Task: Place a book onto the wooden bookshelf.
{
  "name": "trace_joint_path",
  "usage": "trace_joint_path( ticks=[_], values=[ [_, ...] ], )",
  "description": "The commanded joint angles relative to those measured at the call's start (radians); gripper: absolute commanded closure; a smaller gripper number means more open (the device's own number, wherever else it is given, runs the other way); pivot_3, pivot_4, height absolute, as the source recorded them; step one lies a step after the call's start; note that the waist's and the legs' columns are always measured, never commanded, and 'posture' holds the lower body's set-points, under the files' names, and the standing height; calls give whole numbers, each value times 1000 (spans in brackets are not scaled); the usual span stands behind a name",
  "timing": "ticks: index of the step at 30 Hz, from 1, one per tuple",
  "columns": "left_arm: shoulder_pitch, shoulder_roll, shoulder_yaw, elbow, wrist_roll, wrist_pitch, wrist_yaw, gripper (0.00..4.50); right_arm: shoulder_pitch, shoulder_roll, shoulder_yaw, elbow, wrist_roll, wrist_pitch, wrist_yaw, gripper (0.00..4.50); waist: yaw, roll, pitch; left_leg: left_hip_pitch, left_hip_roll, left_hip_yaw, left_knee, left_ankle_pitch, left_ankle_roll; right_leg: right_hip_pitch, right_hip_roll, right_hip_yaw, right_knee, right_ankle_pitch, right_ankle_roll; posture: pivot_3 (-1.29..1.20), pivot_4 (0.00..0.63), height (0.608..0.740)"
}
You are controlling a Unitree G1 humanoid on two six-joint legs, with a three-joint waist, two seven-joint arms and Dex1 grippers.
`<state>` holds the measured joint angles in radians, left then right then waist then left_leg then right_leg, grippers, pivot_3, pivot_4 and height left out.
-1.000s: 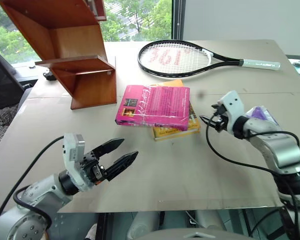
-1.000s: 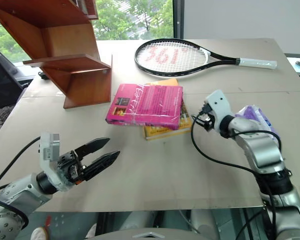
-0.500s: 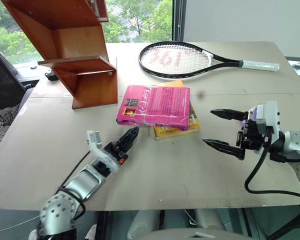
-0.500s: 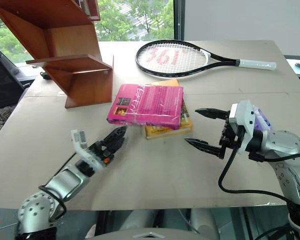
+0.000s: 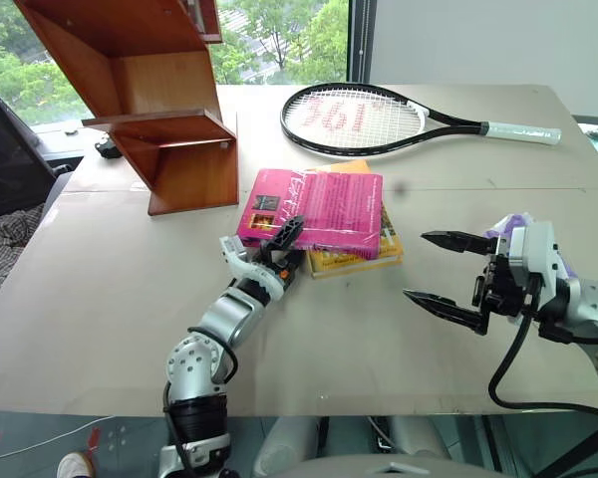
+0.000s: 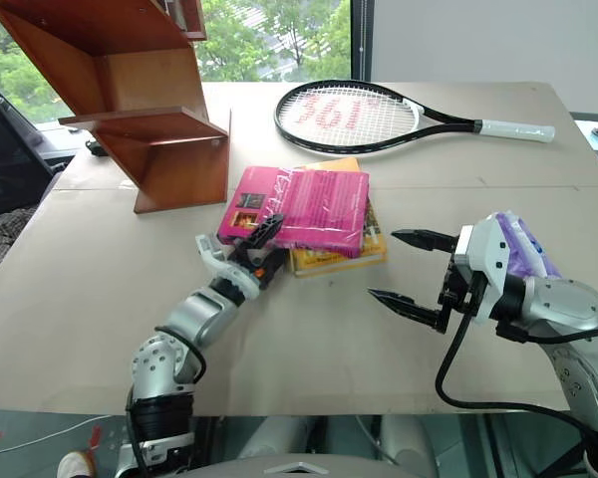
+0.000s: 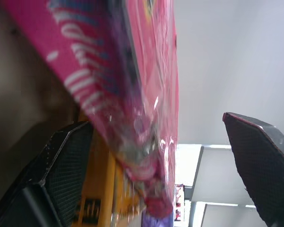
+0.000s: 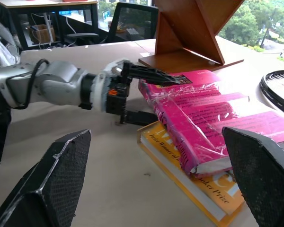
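Note:
The magenta-pink book (image 5: 324, 204), wrapped in glossy film, lies flat on an orange-yellow book (image 5: 367, 257) in the middle of the table. My left gripper (image 5: 286, 247) is open at the pink book's near left corner. One finger (image 8: 151, 74) is over the cover and the other (image 8: 137, 117) is low beside the table, with the book's edge (image 7: 132, 118) between them. My right gripper (image 5: 419, 266) is open and empty, to the right of the books and pointing at them. The wooden bookshelf (image 5: 159, 110) stands at the back left.
A black tennis racket (image 5: 359, 119) with red lettering on its strings lies across the back of the table (image 5: 100, 299). An office chair (image 8: 132, 21) and desks stand beyond the table's left side. A window is behind the bookshelf.
My left arm has reached forward and rolled its wrist, so its open fingers now straddle the pink book's corner. My right gripper has turned toward the books and drawn back.

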<state>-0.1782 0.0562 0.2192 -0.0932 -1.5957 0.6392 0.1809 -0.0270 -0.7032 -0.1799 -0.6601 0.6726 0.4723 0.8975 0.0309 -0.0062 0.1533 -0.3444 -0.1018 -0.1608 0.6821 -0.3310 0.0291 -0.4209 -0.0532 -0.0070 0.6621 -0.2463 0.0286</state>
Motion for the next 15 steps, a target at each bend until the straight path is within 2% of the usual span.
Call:
trace_joint_path(
  ticks=[1, 3, 6, 12, 14, 15],
  values=[
    [-32, -25, 23, 38, 16, -18, -23, 0, 1, -12, -62, -48, 40, -18, -15, 125, 8, 0, 0, 0, 0, 0, 1, 0, 0, 0, 0, 0, 0, 0, 0, 0, 150, 740],
    [-54, -35, 43, 72, 29, -28, -34, 0, 4, -13, -68, -51, 45, -18, -22, 125, 12, 0, 0, 0, 0, 0, 1, 0, 0, 0, 0, 0, 0, 1, 0, 0, 150, 740],
    [-70, -45, 54, 88, 27, -15, -57, 727, 6, -17, -67, -52, 42, -19, -28, 0, 12, 0, 0, 0, 0, 0, 1, 0, 0, 1, 1, 0, 0, 2, 0, 0, 150, 740],
    [-70, -53, 75, 83, 35, 0, -62, 3601, 8, -18, -59, -50, 35, -24, -39, 0, 12, -1, -1, 0, 0, 0, 2, 0, 0, 1, 1, 0, 0, 2, 0, 0, 150, 740],
    [-56, -42, 83, 49, 28, 9, -66, 4211, 6, -18, -56, -47, 32, -25, -41, 0, 12, -1, -1, 0, 0, 0, 2, 0, 0, 1, 1, 0, 0, 2, 0, 0, 150, 740],
    [-49, -33, 85, 28, 25, 17, -67, 4235, 6, -17, -55, -46, 32, -25, -43, 0, 12, -1, -1, 0, 0, 0, 2, 0, 0, 1, 1, 0, 0, 2, 0, 0, 150, 740]
  ],
)
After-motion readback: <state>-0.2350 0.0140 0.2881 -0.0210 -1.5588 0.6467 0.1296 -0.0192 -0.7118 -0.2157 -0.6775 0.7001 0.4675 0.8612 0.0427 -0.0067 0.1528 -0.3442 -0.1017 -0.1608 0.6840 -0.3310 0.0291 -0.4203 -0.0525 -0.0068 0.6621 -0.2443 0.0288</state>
